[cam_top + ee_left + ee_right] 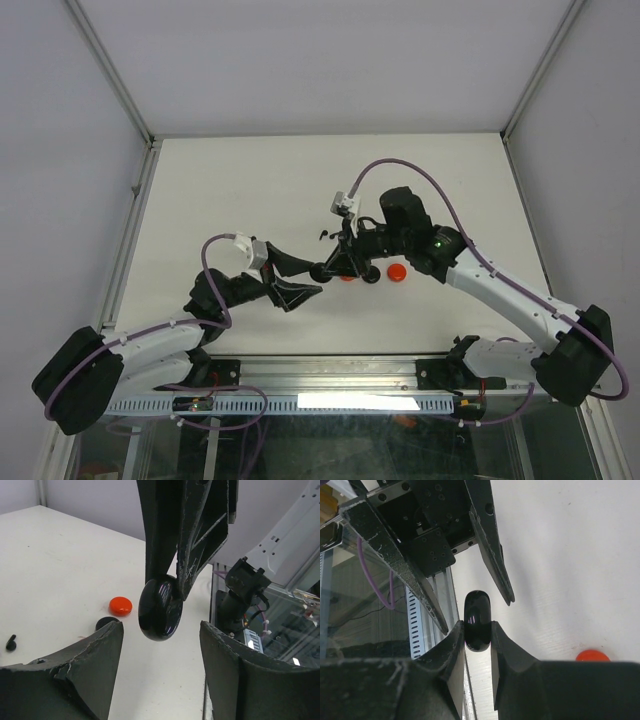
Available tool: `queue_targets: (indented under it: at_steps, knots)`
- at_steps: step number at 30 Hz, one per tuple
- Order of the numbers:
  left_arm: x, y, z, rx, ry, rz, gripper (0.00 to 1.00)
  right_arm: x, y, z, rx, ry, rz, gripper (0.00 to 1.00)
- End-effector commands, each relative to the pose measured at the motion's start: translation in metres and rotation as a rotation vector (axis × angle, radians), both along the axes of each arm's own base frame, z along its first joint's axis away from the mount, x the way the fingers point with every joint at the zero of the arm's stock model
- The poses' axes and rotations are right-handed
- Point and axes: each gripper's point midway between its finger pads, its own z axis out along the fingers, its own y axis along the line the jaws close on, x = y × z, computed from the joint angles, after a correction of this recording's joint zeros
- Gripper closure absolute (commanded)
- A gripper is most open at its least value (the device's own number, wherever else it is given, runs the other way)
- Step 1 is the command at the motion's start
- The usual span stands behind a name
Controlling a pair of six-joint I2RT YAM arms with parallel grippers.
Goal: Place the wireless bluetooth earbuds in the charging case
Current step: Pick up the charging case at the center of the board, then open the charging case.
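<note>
charging case (160,611) pinched in mid-air between two arms

glossy, round and black, it hangs above the table (60,555), gripped edge-on by the right gripper (478,630), whose jaws sit narrow on its flat faces. its slick curved body could squirt out if the left gripper (160,630) presses off-centre, or drop if the right one lets go too early. the left jaws stand apart on either side of it, touching nothing. both arms reach inward to meet over mid-table, the left low and folded, the right stretched across. two black earbuds lie on the table, well apart from the case; a red disc (120,606) lies nearer.
</note>
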Motion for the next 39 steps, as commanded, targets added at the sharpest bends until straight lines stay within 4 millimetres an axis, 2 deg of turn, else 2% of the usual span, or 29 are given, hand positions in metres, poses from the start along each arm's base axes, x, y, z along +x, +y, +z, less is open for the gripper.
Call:
queue_targets:
  at_steps: [1, 9, 16, 23, 29, 32, 36, 39]
  knots:
    - [-0.016, -0.002, 0.021, -0.062, -0.070, -0.100, 0.39, -0.006, 0.008, 0.026, 0.070, -0.045, 0.091, 1.00]
    - [-0.019, -0.005, 0.022, -0.062, -0.069, -0.132, 0.54, -0.011, 0.009, 0.021, 0.068, -0.036, 0.135, 1.00]
    - [-0.024, -0.007, 0.020, -0.067, -0.060, -0.172, 0.60, -0.013, 0.010, 0.022, 0.078, -0.053, 0.160, 1.00]
    - [-0.026, -0.011, 0.020, -0.068, -0.044, -0.205, 0.72, -0.017, 0.012, 0.019, 0.077, -0.057, 0.194, 1.00]
    - [-0.029, -0.014, 0.020, -0.062, -0.036, -0.238, 0.73, -0.019, 0.015, 0.021, 0.078, -0.069, 0.217, 1.00]
    - [-0.032, -0.015, 0.021, -0.063, -0.042, -0.259, 0.81, -0.017, 0.017, 0.018, 0.070, -0.072, 0.217, 1.00]
    - [-0.033, -0.013, 0.019, -0.059, -0.089, -0.256, 0.98, -0.011, 0.017, 0.014, 0.051, -0.073, 0.188, 0.91]
    - [-0.035, -0.008, 0.017, -0.061, -0.164, -0.227, 1.00, -0.008, 0.016, 0.016, 0.044, -0.074, 0.163, 0.85]
